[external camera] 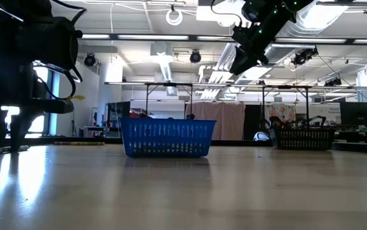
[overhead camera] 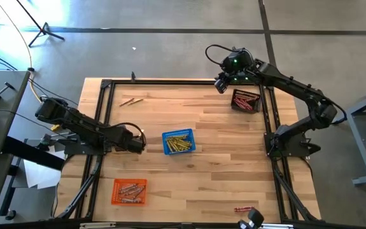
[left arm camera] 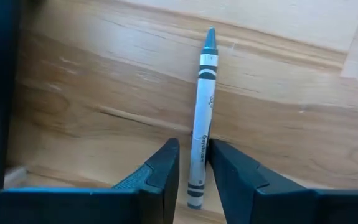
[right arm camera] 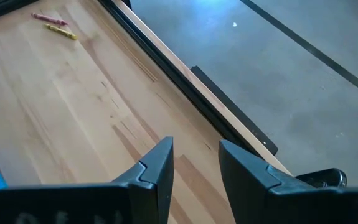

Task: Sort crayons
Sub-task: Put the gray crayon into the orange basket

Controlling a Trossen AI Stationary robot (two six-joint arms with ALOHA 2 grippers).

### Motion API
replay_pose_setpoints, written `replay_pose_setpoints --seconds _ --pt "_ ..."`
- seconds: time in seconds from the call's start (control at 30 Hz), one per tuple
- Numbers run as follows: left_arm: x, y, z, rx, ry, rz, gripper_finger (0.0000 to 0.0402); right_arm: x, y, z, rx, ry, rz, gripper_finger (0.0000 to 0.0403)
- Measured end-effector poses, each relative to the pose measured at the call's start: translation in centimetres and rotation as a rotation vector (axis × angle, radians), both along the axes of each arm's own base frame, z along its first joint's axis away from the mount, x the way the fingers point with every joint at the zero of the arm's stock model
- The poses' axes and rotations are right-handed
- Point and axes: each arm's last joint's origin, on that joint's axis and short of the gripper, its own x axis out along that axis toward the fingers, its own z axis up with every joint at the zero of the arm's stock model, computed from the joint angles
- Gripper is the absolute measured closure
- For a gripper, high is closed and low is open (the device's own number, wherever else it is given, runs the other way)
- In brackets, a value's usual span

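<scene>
crayon in play: blue-tipped crayon (left arm camera: 200, 124) with a white wrapper, lying on the desk (overhead camera: 214, 165), between the closing left gripper (left arm camera: 192, 163) jaws just left of the blue basket (overhead camera: 179, 142)
loose crayons: a pair (overhead camera: 131, 100) near the desk's far-left corner, one red (overhead camera: 244, 208) at the near edge
sorted: yellow ones in blue basket, others in orange basket (overhead camera: 129, 191) and dark basket (overhead camera: 246, 100)
right gripper (right arm camera: 195, 163): raised beside dark basket, jaws narrowly apart, holding nothing
</scene>
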Motion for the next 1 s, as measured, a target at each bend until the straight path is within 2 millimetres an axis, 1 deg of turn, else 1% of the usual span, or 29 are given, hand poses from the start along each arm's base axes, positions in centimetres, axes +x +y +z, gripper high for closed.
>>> replay_pose_setpoints --seconds 0.1,0.2,0.23,0.33,0.4,0.43,0.5,0.57,0.63,0.7,0.77,0.83,0.93,1.0 --pt "0.0 0.0 0.0 -0.003 0.012 -0.036 0.0337 0.0 0.0 0.0 0.000 0.000 0.000 0.0291" --pt "0.2 0.0 0.3 -0.011 0.021 -0.100 0.0384 0.0 0.0 0.0 0.014 -0.011 -0.016 0.0291" --pt "0.5 -0.1 0.4 -0.015 0.017 -0.122 0.0392 0.0 0.0 0.0 0.015 -0.011 -0.017 0.0291" --pt "1.2 -0.3 1.4 -0.033 -0.004 -0.232 0.0391 0.0 0.0 0.0 0.015 -0.011 -0.017 0.0291" --pt "2.6 -0.7 2.9 -0.048 -0.084 -0.387 0.0394 0.0 0.0 0.0 0.018 -0.014 -0.021 0.0291" --pt "3.1 -1.0 3.8 -0.051 -0.118 -0.495 0.0397 0.0 0.0 0.0 0.026 -0.020 -0.030 0.0291" --pt "4.0 -2.1 5.6 -0.051 -0.177 -0.753 0.0399 0.0 0.0 0.0 0.034 -0.032 -0.042 0.0291" --pt "4.9 -3.7 7.5 -0.066 -0.271 -1.039 0.0397 0.1 0.0 0.1 0.035 -0.043 -0.049 0.0291" --pt "5.1 -5.4 9.4 -0.097 -0.344 -1.263 0.0397 0.1 -0.1 0.1 0.032 -0.049 -0.050 0.0291" --pt "4.7 -7.0 10.4 -0.142 -0.384 -1.394 0.0399 0.1 0.0 0.1 0.039 -0.052 -0.056 0.0291" --pt "4.3 -8.6 11.2 -0.196 -0.437 -1.448 0.0400 0.1 0.0 0.1 0.061 -0.064 -0.079 0.0291" --pt "3.8 -10.2 11.5 -0.260 -0.501 -1.462 0.0400 0.1 0.0 0.1 0.077 -0.068 -0.092 0.0291" --pt "2.8 -12.2 11.3 -0.337 -0.501 -1.436 0.0397 0.2 0.2 0.0 0.086 -0.070 -0.094 0.0291" --pt "2.2 -13.1 10.9 -0.368 -0.471 -1.405 0.0393 0.3 0.3 0.0 0.085 -0.068 -0.087 0.0291"
